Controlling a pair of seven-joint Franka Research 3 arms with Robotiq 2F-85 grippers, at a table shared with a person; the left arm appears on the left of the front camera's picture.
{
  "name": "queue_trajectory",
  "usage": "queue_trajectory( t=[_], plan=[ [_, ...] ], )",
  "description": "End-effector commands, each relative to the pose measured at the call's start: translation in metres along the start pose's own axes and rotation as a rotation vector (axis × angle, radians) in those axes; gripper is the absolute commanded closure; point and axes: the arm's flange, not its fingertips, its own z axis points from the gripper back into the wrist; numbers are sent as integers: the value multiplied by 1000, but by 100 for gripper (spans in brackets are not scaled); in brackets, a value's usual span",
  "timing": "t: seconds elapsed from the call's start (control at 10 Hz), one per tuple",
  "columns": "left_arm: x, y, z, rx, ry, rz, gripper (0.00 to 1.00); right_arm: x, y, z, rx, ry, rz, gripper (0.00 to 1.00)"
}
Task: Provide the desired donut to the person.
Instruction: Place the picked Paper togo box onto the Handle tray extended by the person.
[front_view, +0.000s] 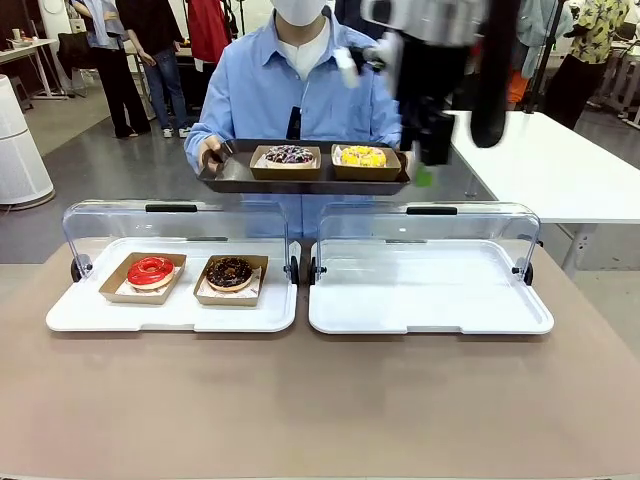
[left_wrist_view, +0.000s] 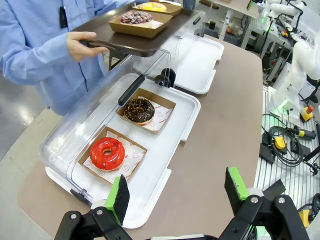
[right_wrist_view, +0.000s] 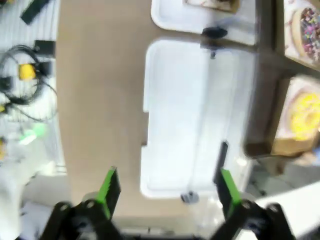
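1. Blur covers the right arm's black two-finger gripper with green pads (front_view: 425, 165) in the front view; it hangs at the far right, just beside the right end of the dark brown serving tray (front_view: 232, 183), and its jaws cannot be read there.
2. The right wrist view is smeared too, yet it shows the same gripper (right_wrist_view: 167, 186) with its green pads well apart and nothing between them, above the empty white display tray (right_wrist_view: 165, 100).
3. The left arm's black gripper with green pads (left_wrist_view: 177, 192) stands spread wide and empty over the near left corner of the table, beside the left white display tray (left_wrist_view: 150, 200).
4. The person in the light blue button-up shirt (front_view: 300, 95) stands at the far side, holding the dark tray by both ends; the head is cut off by the top edge.
5. On that dark tray sit two brown cardboard boats: a dark donut with coloured sprinkles (front_view: 289, 155) on the left and a yellow-topped donut (front_view: 363, 156) on the right. The yellow one's topping is hard to make out.
6. In the left white tray lie a glossy red glazed donut (front_view: 151, 270) and, right of it, a chocolate donut with nut crumbs (front_view: 230, 272), each in its own cardboard boat.
7. Both clear plastic tray lids (front_view: 175, 228) stand raised at the far edge.
8. Surface: a matt brown table top (front_view: 320, 400).
9. Room: grey floor, a white table (front_view: 560, 170) at far right, other people standing farther off.
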Motion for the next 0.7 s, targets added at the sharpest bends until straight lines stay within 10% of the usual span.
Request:
queue_trajectory(
  t=[0.0,0.6],
  plan=[
    [1,0,1,-3,-21,-10,0,-44,18,-13,-17,-42,-39,0],
    [1,0,1,-3,-21,-10,0,-95,9,-19,18,-14,-130,0]
  ],
)
